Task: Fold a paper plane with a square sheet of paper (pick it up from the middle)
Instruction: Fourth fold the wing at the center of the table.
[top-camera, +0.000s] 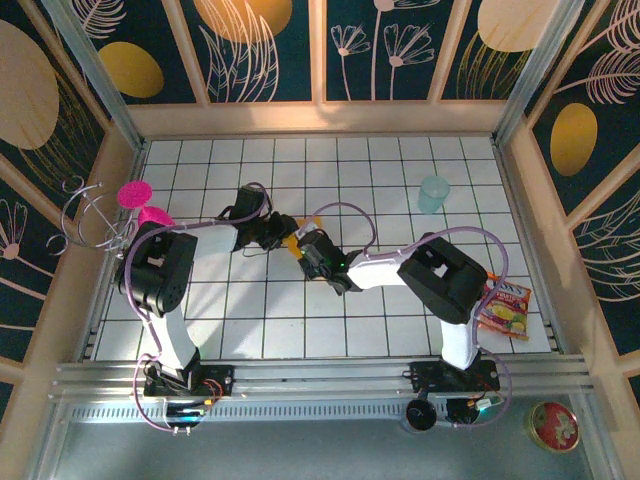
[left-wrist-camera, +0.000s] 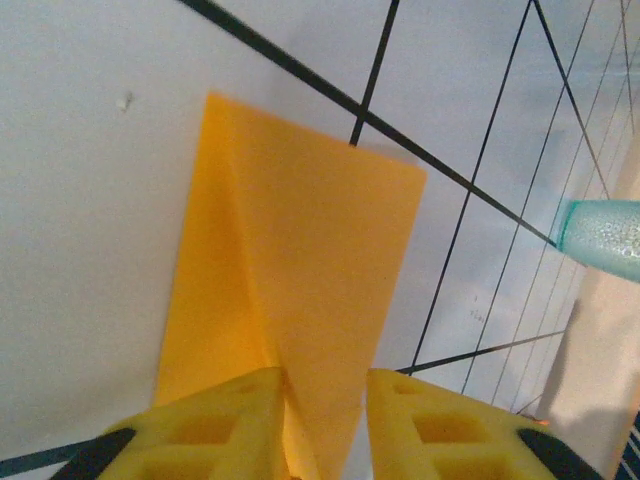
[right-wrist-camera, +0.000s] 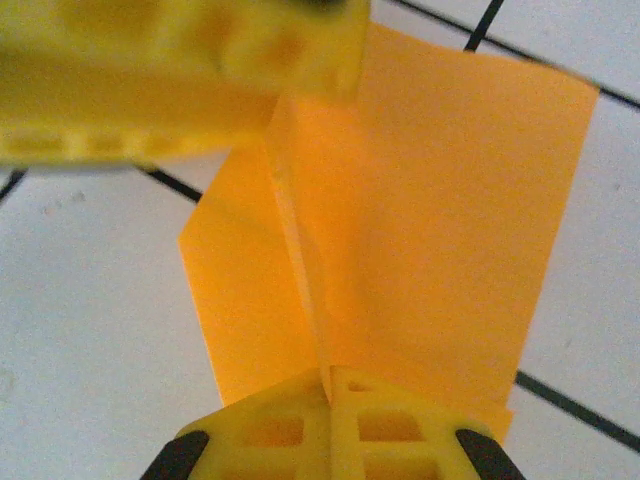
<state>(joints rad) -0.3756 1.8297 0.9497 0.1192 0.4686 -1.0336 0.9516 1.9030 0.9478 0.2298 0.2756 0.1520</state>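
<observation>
The thin orange-yellow square sheet of paper (right-wrist-camera: 430, 200), folded with a raised centre crease, is pinched on that crease by the closed right gripper (right-wrist-camera: 330, 378). The left gripper (left-wrist-camera: 325, 388) holds its jaws apart around the crease's other end. The paper lies mid-way on the white gridded table (top-camera: 260, 320); a pale teal plastic cup (top-camera: 434, 194) stands well apart.

Around the folded orange-yellow paper (top-camera: 291, 241): bare white gridded tabletop (top-camera: 330, 160) toward 12 o'clock; translucent pale teal cup (top-camera: 434, 193) obstructs at 2 o'clock.
</observation>
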